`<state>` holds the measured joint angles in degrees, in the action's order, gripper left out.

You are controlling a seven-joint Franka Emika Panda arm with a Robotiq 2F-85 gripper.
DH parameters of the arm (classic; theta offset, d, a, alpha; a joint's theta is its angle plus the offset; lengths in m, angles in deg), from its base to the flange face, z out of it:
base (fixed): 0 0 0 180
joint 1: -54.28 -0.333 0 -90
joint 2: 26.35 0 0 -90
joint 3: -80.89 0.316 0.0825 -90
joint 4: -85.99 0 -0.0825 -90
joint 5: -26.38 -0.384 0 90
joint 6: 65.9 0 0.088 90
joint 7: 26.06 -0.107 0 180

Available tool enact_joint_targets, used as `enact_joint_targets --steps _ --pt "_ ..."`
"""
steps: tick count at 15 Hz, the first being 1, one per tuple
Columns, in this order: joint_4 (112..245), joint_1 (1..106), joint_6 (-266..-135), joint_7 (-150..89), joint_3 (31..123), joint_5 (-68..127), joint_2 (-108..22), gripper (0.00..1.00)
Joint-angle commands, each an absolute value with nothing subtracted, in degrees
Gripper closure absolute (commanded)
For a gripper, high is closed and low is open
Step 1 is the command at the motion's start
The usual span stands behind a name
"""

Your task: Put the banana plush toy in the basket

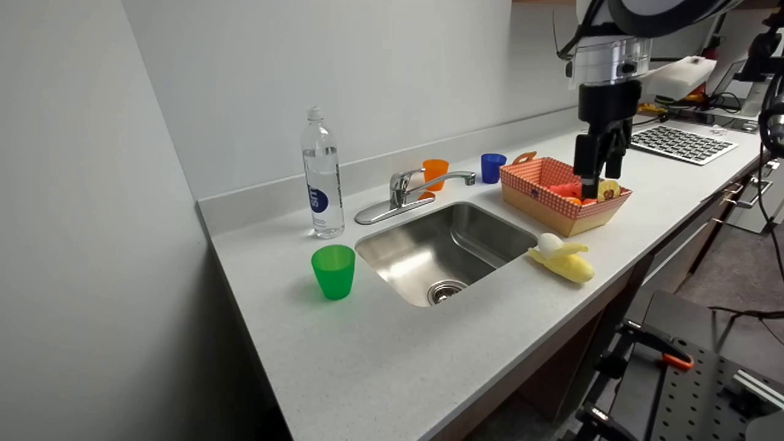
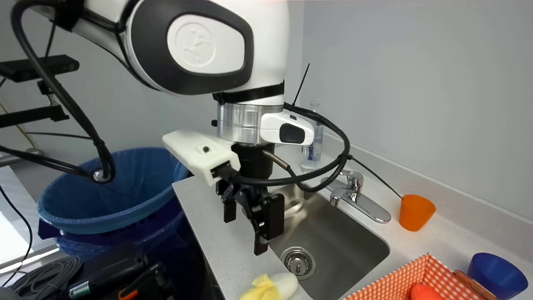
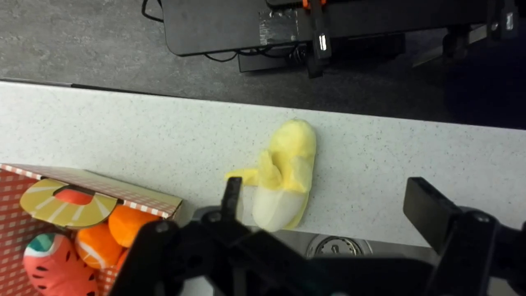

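Observation:
The banana plush toy [image 1: 566, 264] lies on the counter between the sink and the front edge, its white end toward the sink. It also shows in an exterior view [image 2: 268, 287], cut by the bottom edge, and in the wrist view [image 3: 289, 164]. The red-checked basket [image 1: 539, 211] stands beside it and also shows in an exterior view [image 2: 395, 277] and in the wrist view [image 3: 135, 185]. It holds several plush fruits, including a watermelon [image 3: 59, 263]. My gripper [image 3: 324, 185] is open and empty above the counter, apart from the toy. It shows in both exterior views [image 1: 601, 176] [image 2: 245, 231].
A steel sink [image 1: 422, 257] with a faucet [image 1: 401, 190] is beside the toy. A bottle [image 1: 323, 177], green cup [image 1: 334, 272], orange cup [image 1: 435, 173] and blue cup [image 1: 492, 168] stand around it. A keyboard [image 1: 683, 144] lies farther along. A blue-lined bin [image 2: 108, 221] stands beyond the counter.

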<state>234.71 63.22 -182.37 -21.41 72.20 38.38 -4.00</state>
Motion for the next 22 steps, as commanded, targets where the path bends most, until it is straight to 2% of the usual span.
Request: enact_joint_targets --steps 1,8,21,22 --pt "235.9 64.6 -190.5 -23.8 72.4 41.0 -7.3 0.00" --pt "239.0 66.0 -202.6 -29.8 72.8 44.0 -15.0 0.00" --pt "242.1 65.5 -216.2 -42.9 71.6 58.9 -27.3 0.00" --pt "242.3 65.3 -216.6 -43.9 71.4 60.2 -27.7 0.10"
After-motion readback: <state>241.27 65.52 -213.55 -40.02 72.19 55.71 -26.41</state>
